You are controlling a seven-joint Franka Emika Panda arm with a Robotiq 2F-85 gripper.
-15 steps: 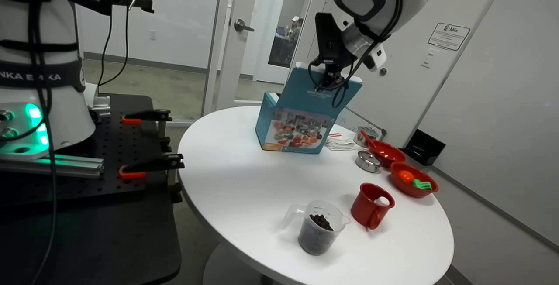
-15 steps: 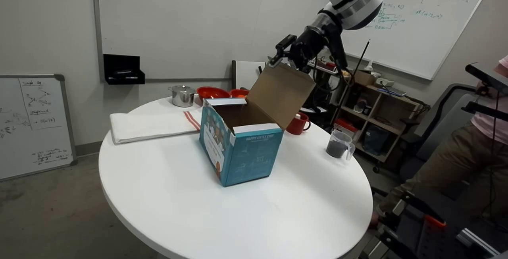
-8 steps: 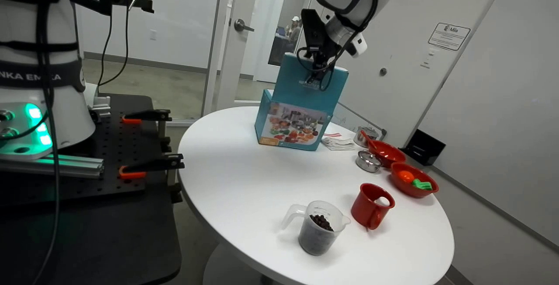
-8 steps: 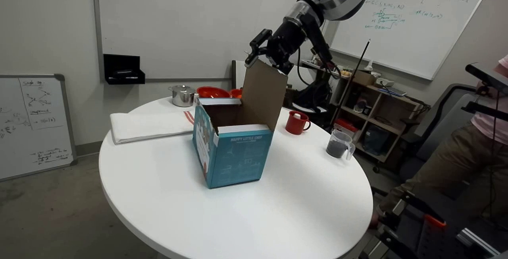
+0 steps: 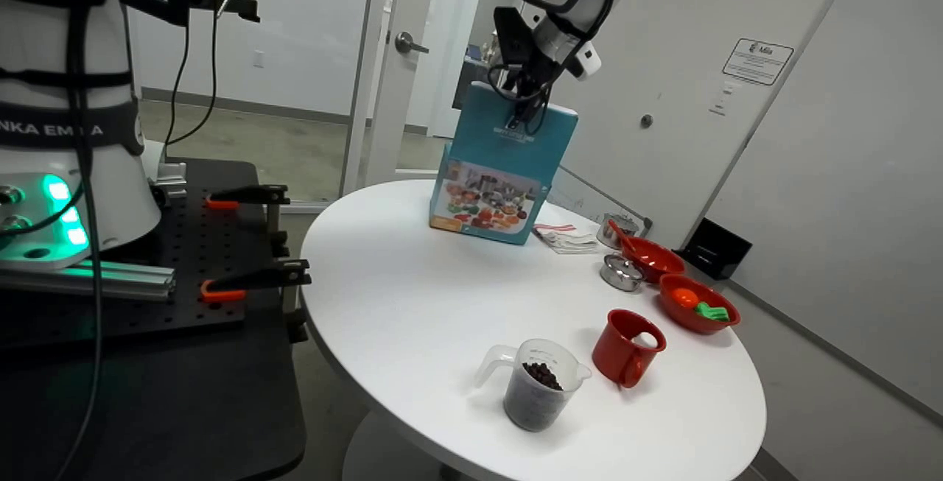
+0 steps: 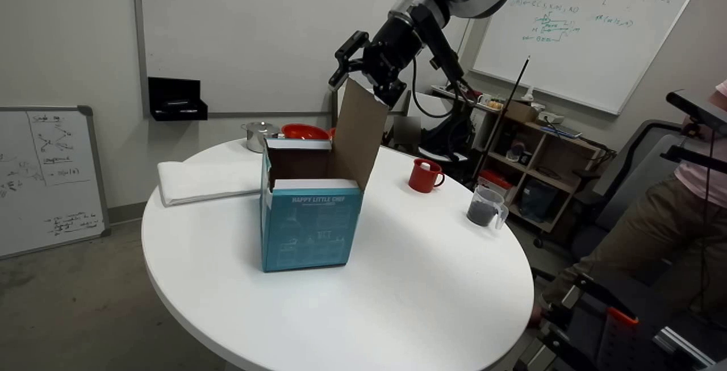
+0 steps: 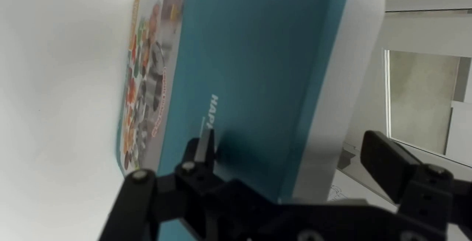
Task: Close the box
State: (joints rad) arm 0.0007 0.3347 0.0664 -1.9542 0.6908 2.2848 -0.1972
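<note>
Box (image 6: pixel 309 229): on my counter (image 6: pixel 431 286)
Flap (image 6: pixel 361 126): between fingers (image 7: pixel 387 165) of my claw (image 6: pixel 362 90)
Mug (image 5: pixel 617 352): right of the jug (image 5: pixel 530 404) in an exterior view

Teal box (image 5: pixel 482 205) on a white table (image 5: pixel 412 304), gripper (image 5: pixel 520 110) at its raised flap (image 5: pixel 503 144)

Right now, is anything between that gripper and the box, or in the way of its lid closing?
Nothing visible stands between the gripper and the box: its open fingers straddle the raised lid. The lid's only visible obstacle is one of those fingers, on its inner side; it may need withdrawing before closing.
</note>
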